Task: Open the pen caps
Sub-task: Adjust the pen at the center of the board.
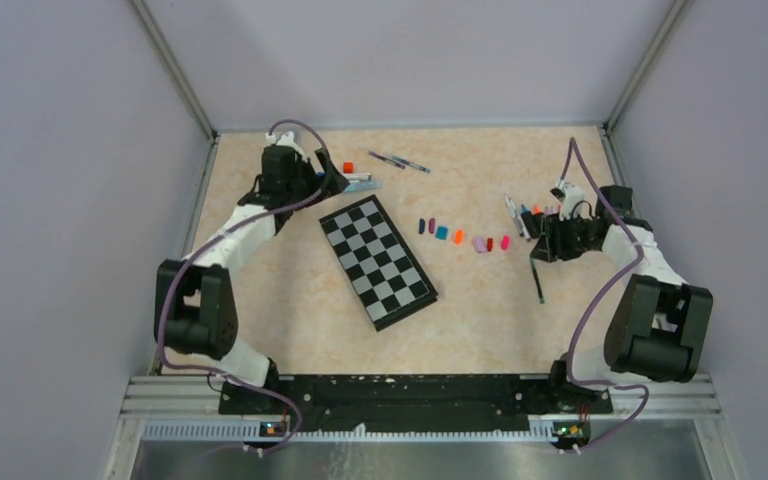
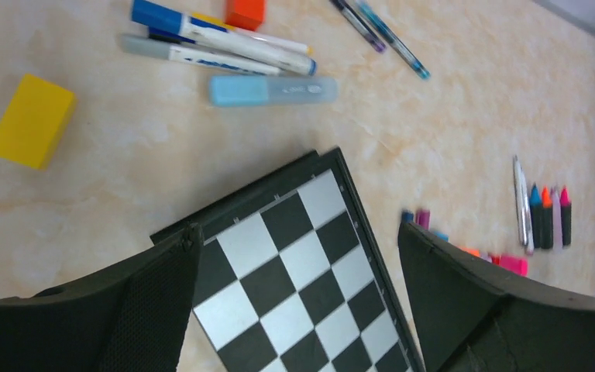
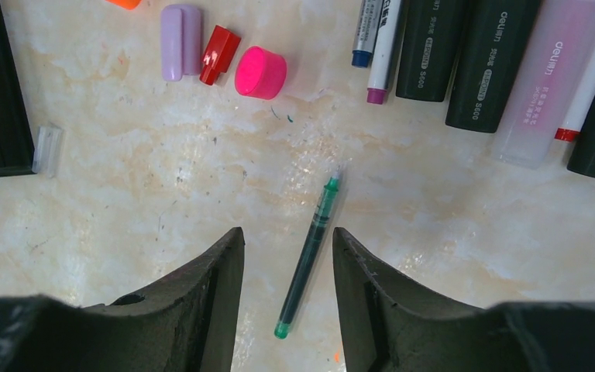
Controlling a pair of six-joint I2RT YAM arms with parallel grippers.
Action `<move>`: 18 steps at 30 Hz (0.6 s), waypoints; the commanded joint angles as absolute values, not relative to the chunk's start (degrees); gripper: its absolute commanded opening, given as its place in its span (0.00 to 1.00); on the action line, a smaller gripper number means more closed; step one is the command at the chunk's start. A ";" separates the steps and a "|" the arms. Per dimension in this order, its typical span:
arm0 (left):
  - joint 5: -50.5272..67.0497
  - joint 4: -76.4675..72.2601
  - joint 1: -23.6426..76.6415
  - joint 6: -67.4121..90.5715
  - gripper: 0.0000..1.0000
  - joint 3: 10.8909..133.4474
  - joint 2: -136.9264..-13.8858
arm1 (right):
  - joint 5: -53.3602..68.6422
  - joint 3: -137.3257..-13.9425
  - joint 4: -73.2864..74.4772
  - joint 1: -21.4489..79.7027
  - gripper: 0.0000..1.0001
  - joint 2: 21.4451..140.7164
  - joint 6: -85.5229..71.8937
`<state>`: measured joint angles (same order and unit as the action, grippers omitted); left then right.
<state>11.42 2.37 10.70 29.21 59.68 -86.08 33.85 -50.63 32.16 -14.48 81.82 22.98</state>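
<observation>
Several loose pen caps [image 1: 458, 237] lie in a row right of the chessboard; the right wrist view shows the lilac [image 3: 180, 40], red [image 3: 218, 53] and pink [image 3: 260, 72] ones. My right gripper [image 3: 287, 232] is open, low over the table, with a thin green pen [image 3: 310, 248] lying between its fingers, untouched. It sits at the right in the top view [image 1: 538, 245]. My left gripper [image 2: 298, 232] is open and empty above the chessboard's far corner [image 1: 335, 185]. Capped markers [image 2: 217, 39] and a light blue highlighter [image 2: 271, 89] lie beyond it.
The black and white chessboard [image 1: 378, 262] lies mid-table. A yellow block [image 2: 31, 120] and an orange-red cube [image 2: 245, 12] sit near the capped markers. Two thin pens [image 1: 398, 161] lie at the back. Uncapped dark markers [image 3: 484, 62] lie beyond my right gripper. A clear cap [image 3: 46, 149] lies by the board.
</observation>
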 commanded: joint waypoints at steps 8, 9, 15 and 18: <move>1.10 24.84 8.35 55.28 0.58 90.43 -111.32 | 35.34 -51.06 32.05 -15.11 0.45 80.29 24.82; -0.41 27.81 8.35 57.05 0.57 93.59 -113.52 | 35.29 -51.05 32.08 -15.12 0.45 80.33 24.86; -4.05 37.42 8.44 62.84 0.55 107.70 -123.48 | 34.99 -51.19 32.03 -15.06 0.45 80.58 25.09; -4.34 39.29 8.51 64.01 0.50 112.61 -126.95 | 35.07 -51.40 32.17 -15.07 0.45 80.82 25.17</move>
